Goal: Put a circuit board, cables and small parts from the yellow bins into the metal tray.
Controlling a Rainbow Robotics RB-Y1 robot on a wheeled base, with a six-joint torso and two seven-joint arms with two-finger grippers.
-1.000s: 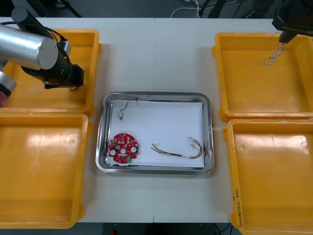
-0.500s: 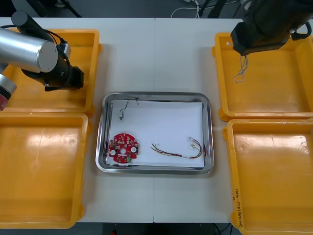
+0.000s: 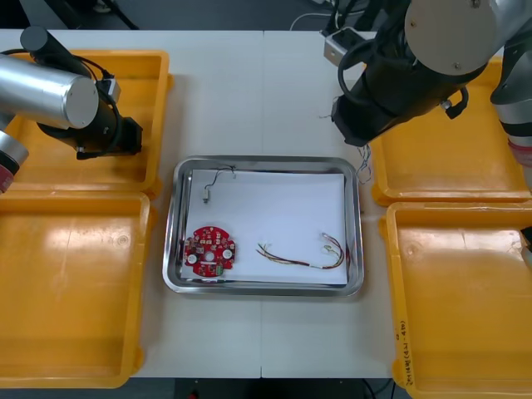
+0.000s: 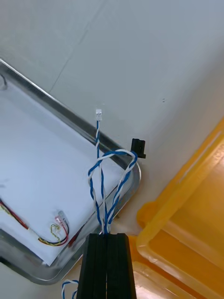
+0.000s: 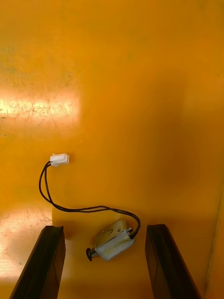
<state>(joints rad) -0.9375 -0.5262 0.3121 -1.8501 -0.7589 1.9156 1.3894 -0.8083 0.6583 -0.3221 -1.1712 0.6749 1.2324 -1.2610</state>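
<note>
My right gripper [image 4: 107,236] is shut on a twisted blue and white cable [image 4: 109,173], which hangs over the far right corner of the metal tray [image 3: 266,160]. In the front view the cable [image 3: 363,165] dangles under the right arm [image 3: 416,75], between the tray and the far right yellow bin [image 3: 449,158]. In the tray lie a round red circuit board [image 3: 208,249], a red and yellow cable [image 3: 303,256] and a small metal part on a black cable [image 3: 210,187]. My left gripper [image 5: 104,227] is open in the far left bin [image 3: 50,162], over another small metal part with a black cable [image 5: 112,239].
The near left bin [image 3: 71,291] and the near right bin [image 3: 465,299] flank the tray. The far right bin's corner [image 4: 186,219] sits just beside the tray's rim [image 4: 60,112]. White table [image 3: 266,91] stretches beyond the tray.
The right arm has swung left and nearer, from over the far right bin to the tray's far right corner, carrying the blue and white cable. The left arm has stayed put.
</note>
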